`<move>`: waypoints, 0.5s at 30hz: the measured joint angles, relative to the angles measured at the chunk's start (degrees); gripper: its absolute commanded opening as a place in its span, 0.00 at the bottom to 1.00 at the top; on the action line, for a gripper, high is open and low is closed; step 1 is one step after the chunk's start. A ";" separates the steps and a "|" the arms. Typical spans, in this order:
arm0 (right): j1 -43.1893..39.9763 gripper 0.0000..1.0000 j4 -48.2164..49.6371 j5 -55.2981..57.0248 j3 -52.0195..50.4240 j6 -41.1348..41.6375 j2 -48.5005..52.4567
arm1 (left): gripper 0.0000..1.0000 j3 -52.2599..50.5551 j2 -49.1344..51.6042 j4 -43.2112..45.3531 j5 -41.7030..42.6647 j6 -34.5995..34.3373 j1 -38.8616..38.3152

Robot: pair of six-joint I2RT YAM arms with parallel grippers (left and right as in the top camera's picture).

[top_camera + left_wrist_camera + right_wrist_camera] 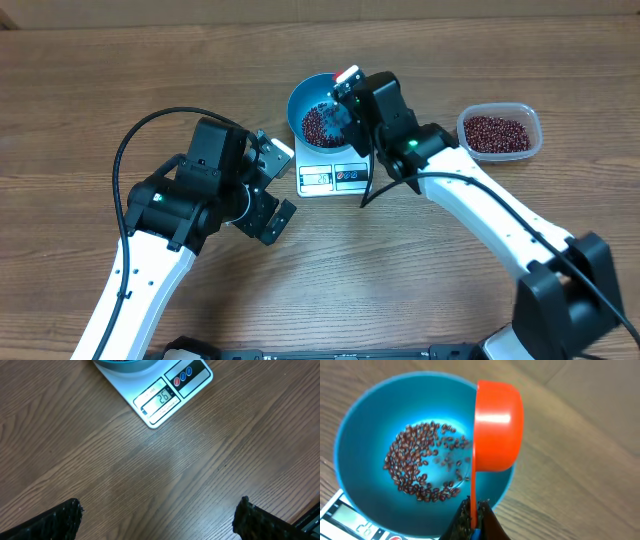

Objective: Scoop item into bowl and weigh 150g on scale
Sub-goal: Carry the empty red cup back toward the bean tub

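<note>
The bench [100, 80] is brown wood grain, matt with a faint sheen. The bowl [365, 420] is smooth blue plastic, lightly glossy. The orange scoop [497, 425] is glossy plastic and shows a bright highlight. The beans [415, 465] look smooth and faintly shiny. The scale [150, 390] is smooth white plastic. The tub [500, 106] is clear plastic. The left hand [160, 522] has black, rough-textured pads [50, 522]. The right arm [480, 215] has smooth white casing.

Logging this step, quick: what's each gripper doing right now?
Left gripper: open, holding nothing.
Right gripper: closed on the handle of the orange scoop, tipped over the bowl.
</note>
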 measured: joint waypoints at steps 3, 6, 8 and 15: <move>0.00 0.04 -1.31 0.17 0.00 0.02 -1.55 | 1.00 0.00 0.00 0.00 0.00 0.00 0.00; 0.00 0.04 -2.03 0.22 0.00 0.13 -1.64 | 1.00 0.00 0.00 0.02 0.00 0.00 0.00; 0.00 0.04 -2.27 0.22 0.00 0.96 -1.77 | 1.00 0.00 0.00 0.00 0.00 0.00 0.00; -0.02 0.04 -5.42 -1.66 0.00 2.62 -7.30 | 1.00 0.00 0.00 0.00 0.00 0.00 0.00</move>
